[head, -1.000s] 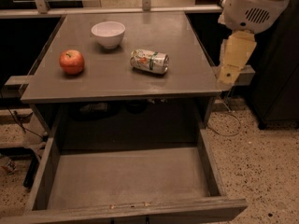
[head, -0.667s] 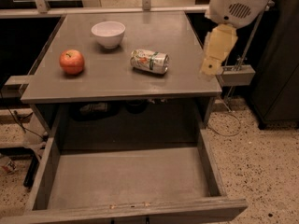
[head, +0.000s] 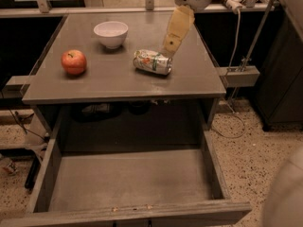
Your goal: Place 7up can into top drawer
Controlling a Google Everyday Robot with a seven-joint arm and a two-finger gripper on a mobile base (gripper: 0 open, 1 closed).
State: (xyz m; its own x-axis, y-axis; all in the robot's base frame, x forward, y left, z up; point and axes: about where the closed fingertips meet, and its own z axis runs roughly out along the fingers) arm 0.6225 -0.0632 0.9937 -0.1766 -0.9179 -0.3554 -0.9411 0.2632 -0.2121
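The 7up can (head: 152, 62) lies on its side on the grey tabletop (head: 118, 82), right of centre, silvery with green and red marks. My gripper (head: 169, 48) hangs from the white arm head at the top, with tan fingers (head: 176, 28) pointing down-left. Its tip is just above the can's right end. The top drawer (head: 128, 181) is pulled out wide open below the tabletop. Its flat grey bottom holds nothing.
A red apple (head: 74, 61) sits at the tabletop's left. A white bowl (head: 111, 33) stands behind it near the back centre. A cable and grey bracket (head: 239, 74) hang at the table's right side. Speckled floor lies to the right.
My gripper has moved left from beyond the table's right edge to over the tabletop, close to the can. The can, apple and bowl have not moved.
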